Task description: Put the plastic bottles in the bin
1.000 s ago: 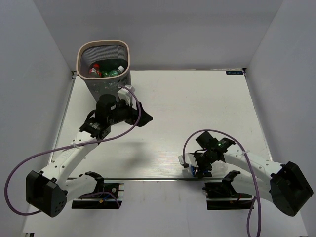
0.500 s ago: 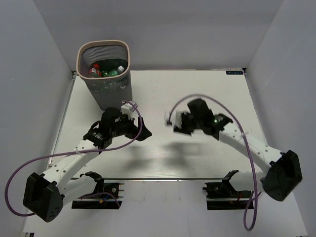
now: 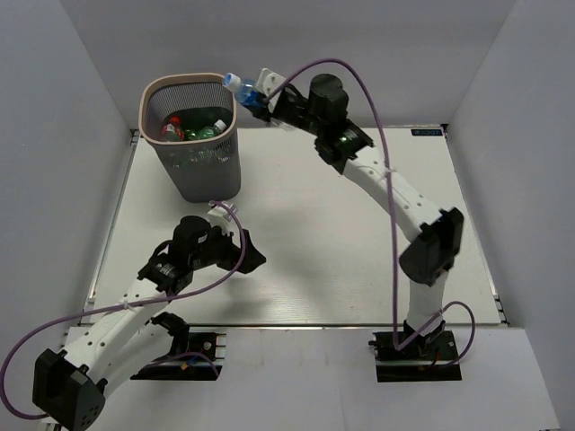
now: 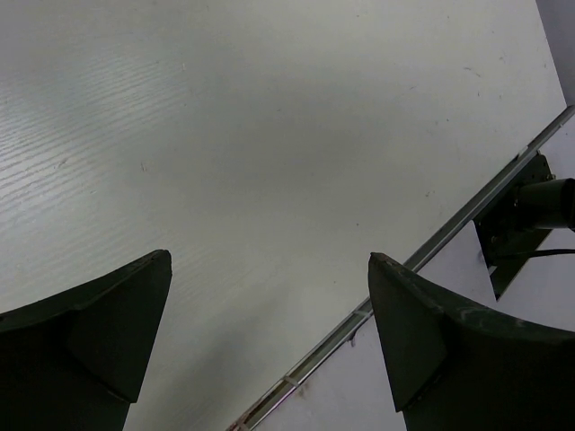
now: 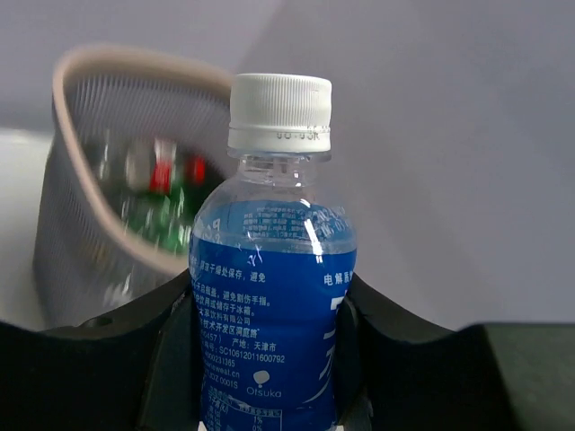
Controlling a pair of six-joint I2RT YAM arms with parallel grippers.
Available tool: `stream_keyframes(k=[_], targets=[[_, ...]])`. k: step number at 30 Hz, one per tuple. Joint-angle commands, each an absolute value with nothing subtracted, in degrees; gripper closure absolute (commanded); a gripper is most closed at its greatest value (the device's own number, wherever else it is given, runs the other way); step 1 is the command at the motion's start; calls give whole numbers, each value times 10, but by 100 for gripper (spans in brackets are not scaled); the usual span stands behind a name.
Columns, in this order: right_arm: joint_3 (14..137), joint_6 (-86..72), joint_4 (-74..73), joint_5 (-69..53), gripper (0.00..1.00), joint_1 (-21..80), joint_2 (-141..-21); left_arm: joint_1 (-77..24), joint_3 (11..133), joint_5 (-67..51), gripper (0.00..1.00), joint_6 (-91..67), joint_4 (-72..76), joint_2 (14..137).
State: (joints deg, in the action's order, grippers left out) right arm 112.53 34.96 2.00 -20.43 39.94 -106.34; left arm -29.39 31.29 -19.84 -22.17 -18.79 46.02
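The bin [image 3: 184, 78], dark grey mesh with a pale rim, stands at the table's far left corner. Several plastic bottles [image 3: 193, 130], green and red-labelled, lie inside it. My right gripper [image 3: 255, 97] is shut on a clear bottle with a blue label [image 3: 243, 91], whose white cap [image 3: 230, 81] points at the bin's right rim. In the right wrist view the bottle [image 5: 274, 305] fills the space between the jaws of the right gripper [image 5: 269, 287], and the bin [image 5: 94, 224] lies behind it to the left. My left gripper [image 3: 250, 253] hangs open over bare table [image 4: 269, 135].
White walls close in the table on the left, back and right. A metal rail [image 4: 431, 251] runs along the table's front edge, with two black arm mounts [image 3: 175, 352] [image 3: 418, 348] below it. Purple cables [image 3: 359, 76] loop off both arms.
My right arm has swung from the front edge up to the bin's right rim, carrying the blue-labelled bottle. My left arm has drawn back from the bin toward the front, still open.
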Motion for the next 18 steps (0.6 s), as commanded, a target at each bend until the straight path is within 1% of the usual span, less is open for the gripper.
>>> stream_keyframes(k=[1, 2, 3, 4, 6, 8, 11, 15, 18], targets=[[1208, 305, 184, -271, 100, 430, -1146, -295, 308, -192, 0, -229, -206, 443], [1262, 287, 202, -272, 100, 432, -1172, -295, 308, -192, 0, -229, -213, 437], [1271, 282, 221, -275, 100, 434, -1186, -295, 308, -186, 0, -229, -213, 437], [1274, 274, 300, -284, 100, 437, -1191, -295, 308, -185, 0, -229, -221, 429], [1243, 287, 357, -298, 100, 442, -1197, -295, 302, -179, 0, -235, -227, 421], [1221, 286, 455, -301, 100, 451, -1210, -295, 297, -179, 0, -241, -232, 414], [1254, 273, 491, -308, 100, 466, -1264, -295, 292, -179, 0, -247, -232, 414], [1274, 288, 512, -303, 100, 481, -1287, -295, 292, -185, 0, -247, -237, 414], [1306, 258, 518, -303, 100, 482, -1324, -295, 292, -185, 0, -247, -243, 414]])
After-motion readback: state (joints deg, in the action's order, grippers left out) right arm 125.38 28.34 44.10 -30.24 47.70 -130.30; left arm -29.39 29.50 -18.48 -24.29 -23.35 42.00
